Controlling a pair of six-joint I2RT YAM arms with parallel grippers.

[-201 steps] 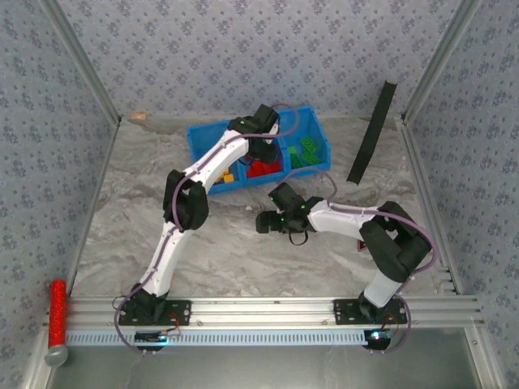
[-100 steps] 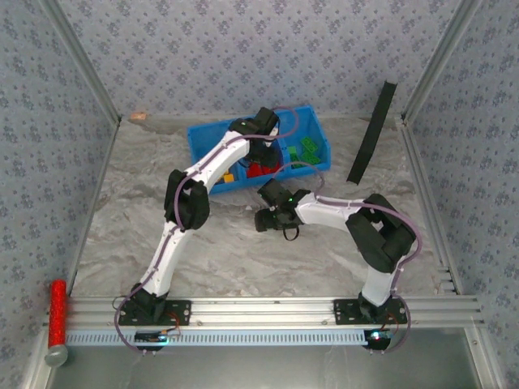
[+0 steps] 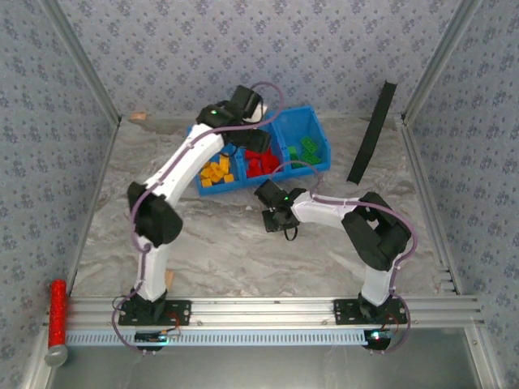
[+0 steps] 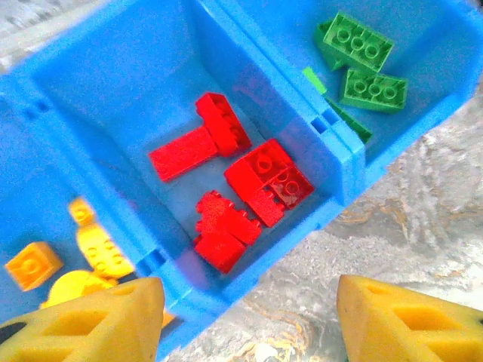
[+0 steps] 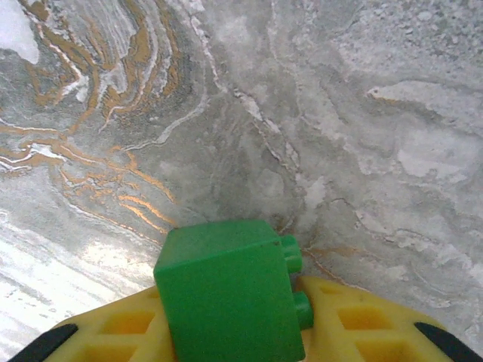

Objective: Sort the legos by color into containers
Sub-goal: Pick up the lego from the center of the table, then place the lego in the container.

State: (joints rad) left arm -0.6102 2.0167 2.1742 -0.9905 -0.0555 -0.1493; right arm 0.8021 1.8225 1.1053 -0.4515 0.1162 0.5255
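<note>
Aloft, left gripper [image 4: 247, 320] over bin [image 4: 343, 162], right gripper [image 5: 234, 335] pinching green brick [image 5: 226, 290].

Soft, even light is filling the top view; shadows are looking faint. Left wrist view: the bin [image 4: 98, 90] is blurring at upper left. Right wrist view: the table [image 5: 302, 113] is glaring at lower left.

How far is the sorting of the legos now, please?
Mostly done: yellow-orange bricks, red bricks and green bricks lie in separate compartments of the blue bin. In hand: the right gripper holds one green brick. Remaining: drop it with the greens. The left gripper is open.
</note>
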